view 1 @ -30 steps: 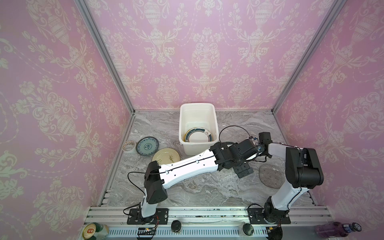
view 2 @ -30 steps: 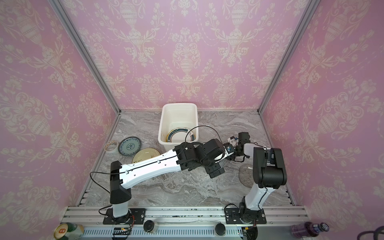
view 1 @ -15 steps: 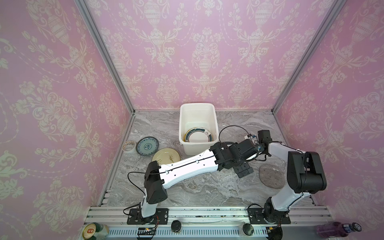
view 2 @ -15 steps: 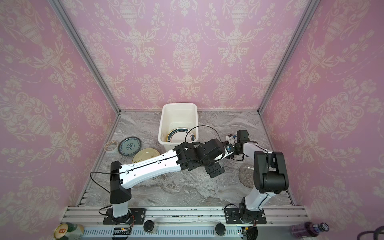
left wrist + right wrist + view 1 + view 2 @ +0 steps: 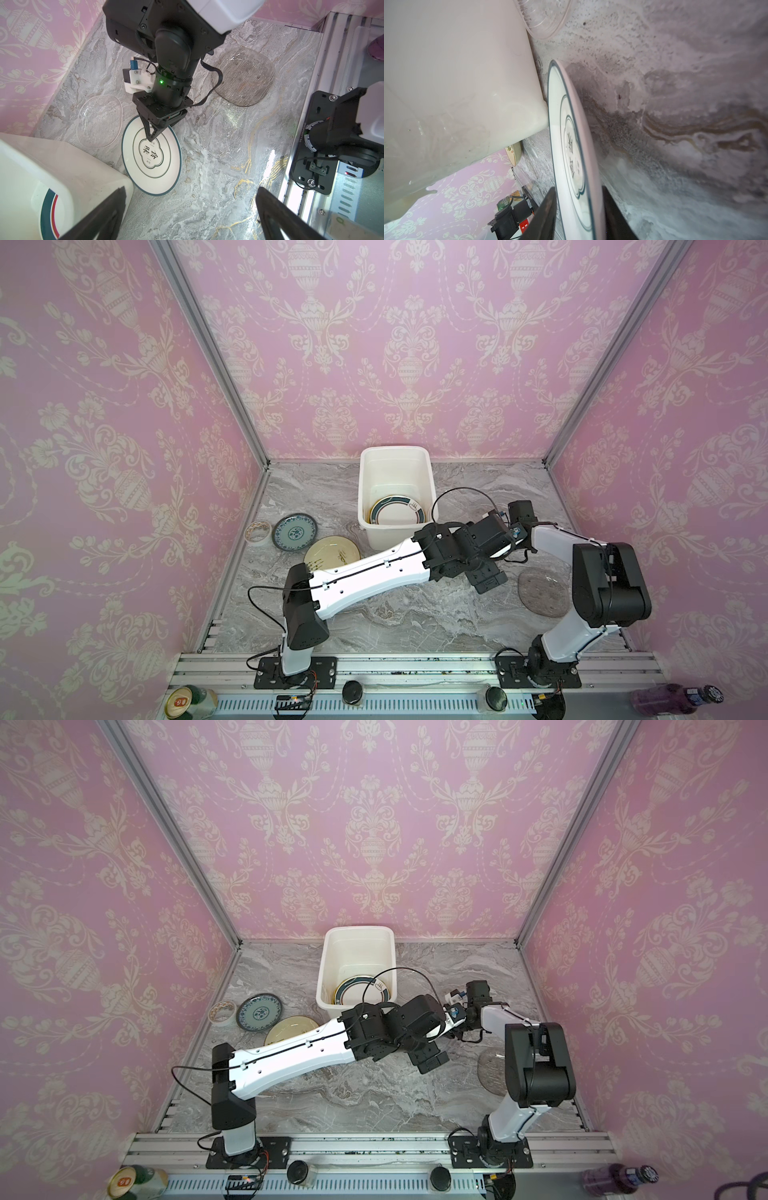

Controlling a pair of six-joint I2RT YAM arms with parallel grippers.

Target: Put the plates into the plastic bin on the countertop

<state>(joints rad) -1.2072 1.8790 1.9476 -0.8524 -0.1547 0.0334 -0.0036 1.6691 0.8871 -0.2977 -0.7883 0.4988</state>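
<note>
Right wrist view: your right claw [image 5: 578, 189] straddles the rim of the lettered plate [image 5: 556, 124], clamping unclear; the plastic bin [image 5: 456, 83] sits just beyond its far edge.

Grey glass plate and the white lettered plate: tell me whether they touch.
Apart. The left wrist view shows a stretch of bare countertop between the grey glass plate and the white lettered plate.

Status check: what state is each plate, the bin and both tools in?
Bin: upright, ringed plate inside.
Lettered plate: on countertop, outside bin.
Blue plate: flat on countertop.
Cream plate: flat on countertop.
Grey glass plate: flat on countertop.
Clear plate: flat on countertop.
Left tool: open, empty.
Right tool: astride lettered plate's rim, grip unclear.
</note>
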